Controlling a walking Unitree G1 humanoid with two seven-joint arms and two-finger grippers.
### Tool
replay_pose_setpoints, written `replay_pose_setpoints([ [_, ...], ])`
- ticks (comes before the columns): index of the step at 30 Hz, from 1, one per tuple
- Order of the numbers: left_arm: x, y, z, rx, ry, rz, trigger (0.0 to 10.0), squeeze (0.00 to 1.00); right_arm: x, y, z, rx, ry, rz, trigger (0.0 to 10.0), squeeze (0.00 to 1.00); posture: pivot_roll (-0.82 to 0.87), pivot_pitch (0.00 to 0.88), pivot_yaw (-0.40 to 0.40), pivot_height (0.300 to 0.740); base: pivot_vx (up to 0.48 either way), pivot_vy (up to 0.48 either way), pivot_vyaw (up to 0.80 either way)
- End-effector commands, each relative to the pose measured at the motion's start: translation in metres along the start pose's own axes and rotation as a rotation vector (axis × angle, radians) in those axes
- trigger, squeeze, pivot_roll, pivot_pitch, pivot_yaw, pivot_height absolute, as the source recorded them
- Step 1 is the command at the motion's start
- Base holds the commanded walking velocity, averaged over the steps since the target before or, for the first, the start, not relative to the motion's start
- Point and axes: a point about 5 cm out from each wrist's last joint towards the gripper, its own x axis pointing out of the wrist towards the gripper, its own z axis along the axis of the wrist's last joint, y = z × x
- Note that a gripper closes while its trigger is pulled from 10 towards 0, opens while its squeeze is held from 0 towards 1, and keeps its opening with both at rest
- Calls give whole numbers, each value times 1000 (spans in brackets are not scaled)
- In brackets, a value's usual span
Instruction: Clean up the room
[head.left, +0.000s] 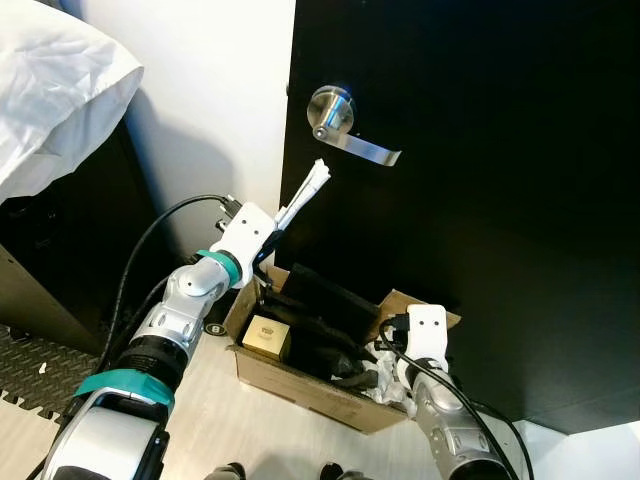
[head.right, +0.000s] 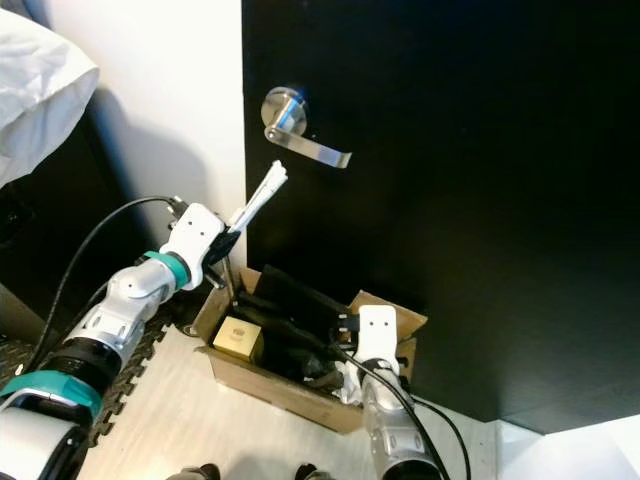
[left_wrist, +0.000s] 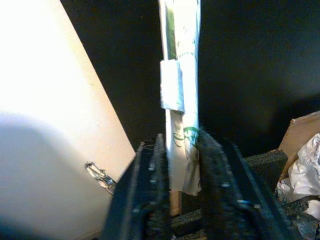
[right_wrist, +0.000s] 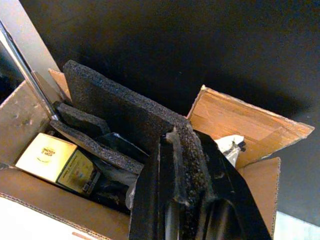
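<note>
Fingers of my left gripper pinch a long white folded paper wrapper above the open brown cardboard box, right gripper clamping black foam inside, so next I lower and release.

Cardboard box before door, apparently touching.

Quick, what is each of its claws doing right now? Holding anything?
Left gripper: shut on a white paper wrapper, held above the cardboard box.
Right gripper: shut on a strip of black foam, over the box.
</note>
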Motion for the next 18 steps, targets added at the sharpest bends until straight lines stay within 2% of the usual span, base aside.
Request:
replay_pose_setpoints([
  [1, 0, -4, -4, -8, 6, -38, 10000, 1000, -4, -5, -9, 10, 24, -18, 10000, 0, 116, 147, -4, 740, 0, 0, 0],
  [3, 0, -4, -4, -8, 6, -38, 10000, 1000, -4, -5, -9, 10, 24, -18, 10000, 0, 116, 147, -4, 740, 0, 0, 0],
  [6, -6, -7, -8, -7, 7, -132, 10000, 1000, -2, -6, -7, 3, 24, -11, 10000, 0, 114, 145, -6, 740, 0, 0, 0],
  [7, -10, -8, -10, 6, 4, -171, 10000, 0, -2, -6, -8, 2, 25, -11, 10000, 0, 111, 140, -8, 740, 0, 0, 0],
  [13, -15, -7, -12, 16, -4, -206, 10000, 0, -3, -6, -8, 0, 24, -13, 10000, 0, 111, 135, -13, 740, 0, 0, 0],
  [14, -20, -9, -14, -4, -18, -238, 10000, 1000, -4, -6, -8, 4, 20, -16, 10000, 0, 116, 127, -23, 740, 0, 0, 0],
  [16, -24, -10, -17, -13, -24, -242, 10000, 1000, -4, -5, -9, 6, 18, -15, 10000, 0, 117, 116, -27, 740, 0, 0, 0],
  [17, -29, -12, -20, -11, -30, -258, 10000, 0, -4, -4, -9, 7, 17, -13, 10000, 0, 118, 108, -32, 740, 0, 0, 0],
  [18, -29, -12, -20, -11, -30, -258, 10000, 0, -4, -4, -9, 7, 17, -13, 10000, 0, 118, 108, -32, 740, 0, 0, 0],
])
